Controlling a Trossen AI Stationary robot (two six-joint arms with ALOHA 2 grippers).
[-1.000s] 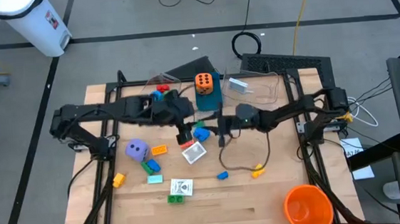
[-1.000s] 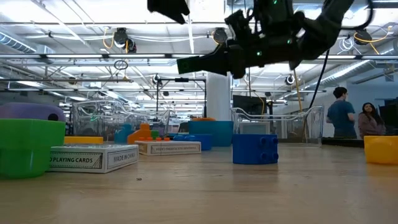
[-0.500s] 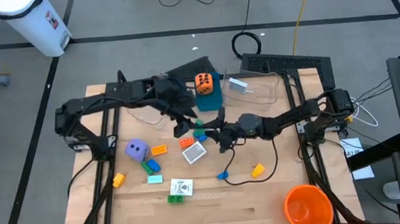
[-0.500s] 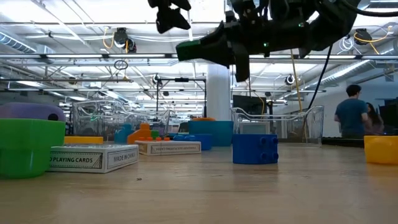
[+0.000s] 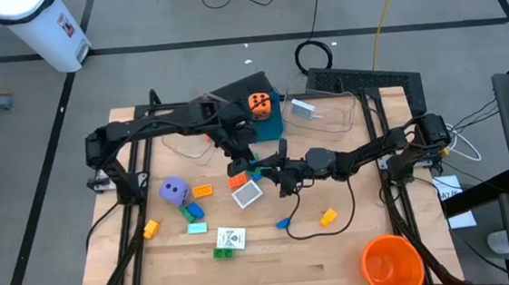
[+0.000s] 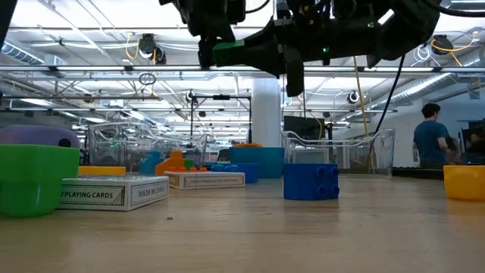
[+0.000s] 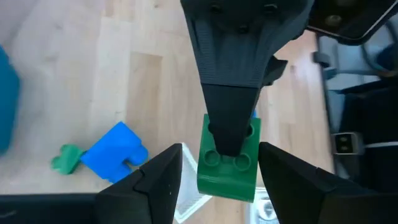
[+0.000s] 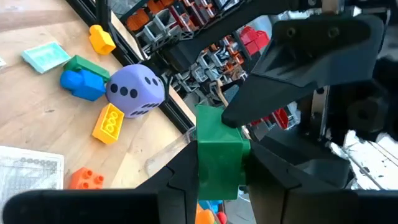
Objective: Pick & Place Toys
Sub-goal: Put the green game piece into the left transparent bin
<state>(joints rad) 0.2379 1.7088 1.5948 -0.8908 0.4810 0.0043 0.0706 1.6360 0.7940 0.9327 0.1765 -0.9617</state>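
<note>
The wooden table (image 5: 273, 268) carries both arms, meeting above its middle. A big orange cup (image 5: 391, 264) stands at its near right corner. The purple die (image 5: 174, 191) lies left of centre, the orange die (image 5: 258, 103) on a teal box at the back. The right gripper (image 8: 217, 186) is clamped on a green brick (image 8: 219, 162), held in the air. The left gripper (image 7: 225, 171) straddles that same green brick, its fingers (image 7: 155, 180) standing just off the sides; contact seems lacking. A blue brick (image 7: 112, 152) lies on the table below.
</note>
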